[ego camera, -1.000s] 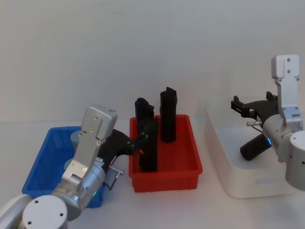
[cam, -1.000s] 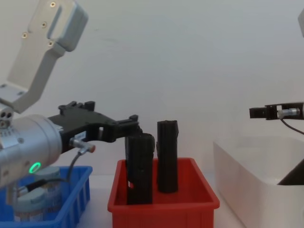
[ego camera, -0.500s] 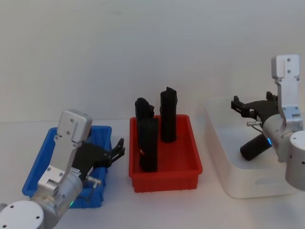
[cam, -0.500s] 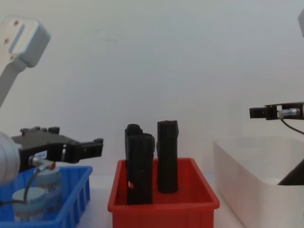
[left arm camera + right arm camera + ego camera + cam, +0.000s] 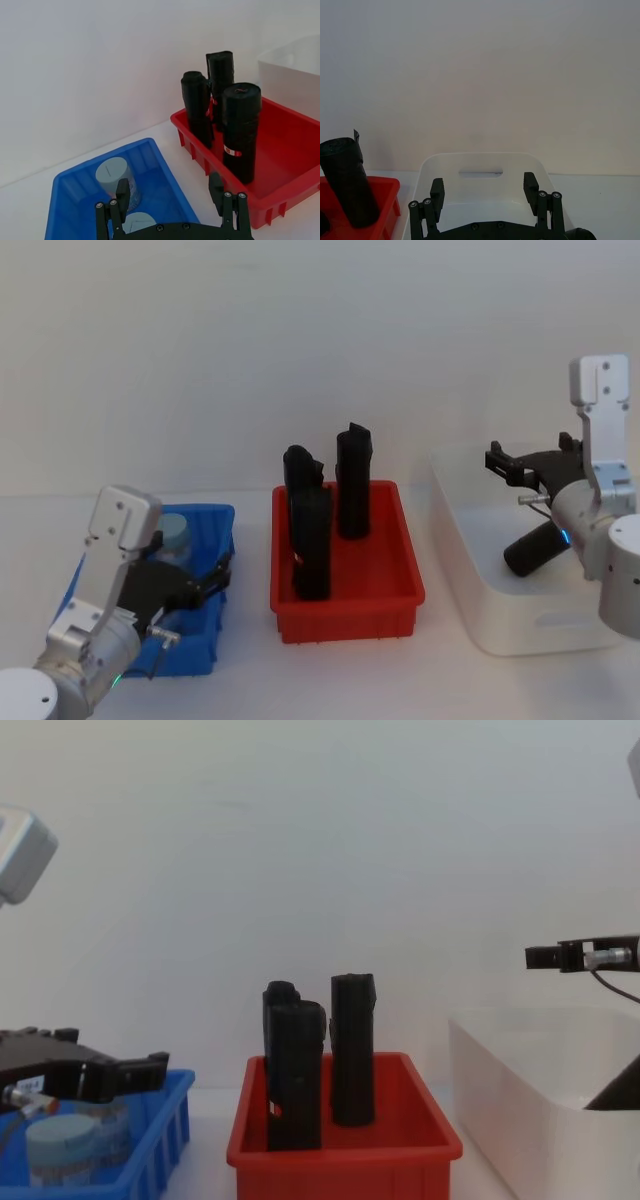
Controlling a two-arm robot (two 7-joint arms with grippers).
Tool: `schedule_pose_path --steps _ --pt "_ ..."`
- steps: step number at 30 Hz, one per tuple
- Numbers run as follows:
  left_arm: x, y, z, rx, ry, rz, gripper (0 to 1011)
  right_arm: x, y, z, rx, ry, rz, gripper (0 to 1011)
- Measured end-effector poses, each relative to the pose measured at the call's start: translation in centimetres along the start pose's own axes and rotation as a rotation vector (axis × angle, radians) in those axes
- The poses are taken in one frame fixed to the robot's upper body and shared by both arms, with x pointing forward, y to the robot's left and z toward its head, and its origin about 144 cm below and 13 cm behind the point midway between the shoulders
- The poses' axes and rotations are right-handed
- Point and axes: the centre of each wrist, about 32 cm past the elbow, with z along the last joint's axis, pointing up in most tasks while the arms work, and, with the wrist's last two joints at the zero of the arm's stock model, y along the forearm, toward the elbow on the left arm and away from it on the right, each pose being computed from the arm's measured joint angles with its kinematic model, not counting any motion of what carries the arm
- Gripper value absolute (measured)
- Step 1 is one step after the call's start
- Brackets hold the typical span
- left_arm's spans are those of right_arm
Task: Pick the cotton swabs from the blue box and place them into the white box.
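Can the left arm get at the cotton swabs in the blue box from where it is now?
Probably yes. The left tool hangs open over the blue box, the cotton swabs stand upright below it, and nothing lies between.

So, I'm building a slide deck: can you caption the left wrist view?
Left gripper, open, over the blue box with two cotton swab tubs inside; red bin of three black blocks alongside.
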Motion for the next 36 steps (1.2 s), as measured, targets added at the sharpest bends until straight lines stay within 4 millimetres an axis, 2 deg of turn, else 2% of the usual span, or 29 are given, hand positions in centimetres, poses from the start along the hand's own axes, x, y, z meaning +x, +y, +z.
schedule_pose_path --steps 22,36 --pt "2.5 0.4 -2.8 0.040 0.026 0.071 1003 0.0 0.0 0.0 0.000 0.000 0.000 1002" --pt "3.7 -0.3 -4.3 0.033 0.064 0.040 1003 0.0 0.0 0.0 0.000 0.000 0.000 1002"
